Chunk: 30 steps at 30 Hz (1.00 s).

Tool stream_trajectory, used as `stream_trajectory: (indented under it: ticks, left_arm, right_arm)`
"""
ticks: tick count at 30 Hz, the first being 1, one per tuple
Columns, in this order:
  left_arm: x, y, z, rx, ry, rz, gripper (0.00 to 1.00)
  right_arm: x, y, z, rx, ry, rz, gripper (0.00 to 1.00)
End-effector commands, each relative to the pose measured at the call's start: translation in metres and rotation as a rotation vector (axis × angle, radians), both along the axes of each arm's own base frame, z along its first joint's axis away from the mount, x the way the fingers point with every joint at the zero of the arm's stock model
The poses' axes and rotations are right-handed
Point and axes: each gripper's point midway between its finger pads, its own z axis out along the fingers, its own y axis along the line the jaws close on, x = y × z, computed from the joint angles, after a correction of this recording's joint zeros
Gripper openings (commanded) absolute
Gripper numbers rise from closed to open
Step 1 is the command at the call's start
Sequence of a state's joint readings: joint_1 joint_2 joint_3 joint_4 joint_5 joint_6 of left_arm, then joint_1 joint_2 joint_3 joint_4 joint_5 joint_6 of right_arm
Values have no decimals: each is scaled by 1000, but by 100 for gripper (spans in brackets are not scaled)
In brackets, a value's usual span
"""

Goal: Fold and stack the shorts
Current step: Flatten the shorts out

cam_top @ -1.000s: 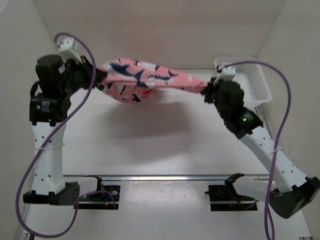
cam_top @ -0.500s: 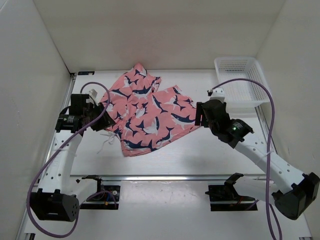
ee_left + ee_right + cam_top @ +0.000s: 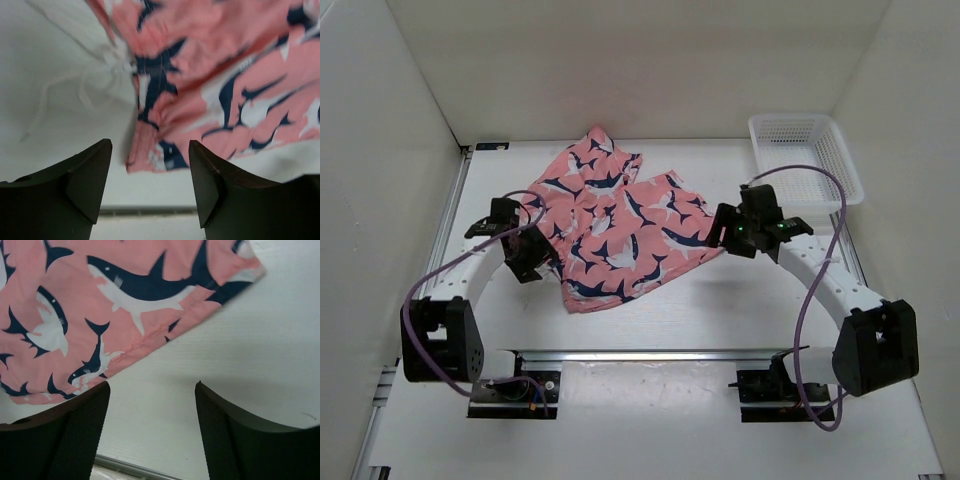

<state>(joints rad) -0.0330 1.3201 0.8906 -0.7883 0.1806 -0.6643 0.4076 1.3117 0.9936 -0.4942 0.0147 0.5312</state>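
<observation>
Between left gripper (image 3: pixel 150 146) and right gripper (image 3: pixel 152 386), both parted, empty, shorts (image 3: pixel 615 225) flat, hems (image 3: pixel 150 340) free.

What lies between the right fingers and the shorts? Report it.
Bare table, shown in the right wrist view; the open right gripper sits clear of the shorts.
</observation>
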Motion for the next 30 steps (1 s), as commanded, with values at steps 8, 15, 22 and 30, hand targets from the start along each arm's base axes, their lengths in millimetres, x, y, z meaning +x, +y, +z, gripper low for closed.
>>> stream_trajectory:
  ticks: [8, 15, 22, 30]
  left_arm:
    - [94, 54, -26, 107, -33, 162, 74]
    - [140, 83, -56, 125, 21, 204, 63]
    - [191, 102, -54, 153, -2, 180, 43]
    - [235, 136, 39, 333, -122, 135, 88]
  right_arm:
    - [12, -65, -19, 266, 64, -156, 100]
    - [17, -86, -36, 332, 112, -252, 100]
    - [26, -96, -32, 297, 86, -308, 84]
    - [16, -76, -42, 240, 172, -240, 89]
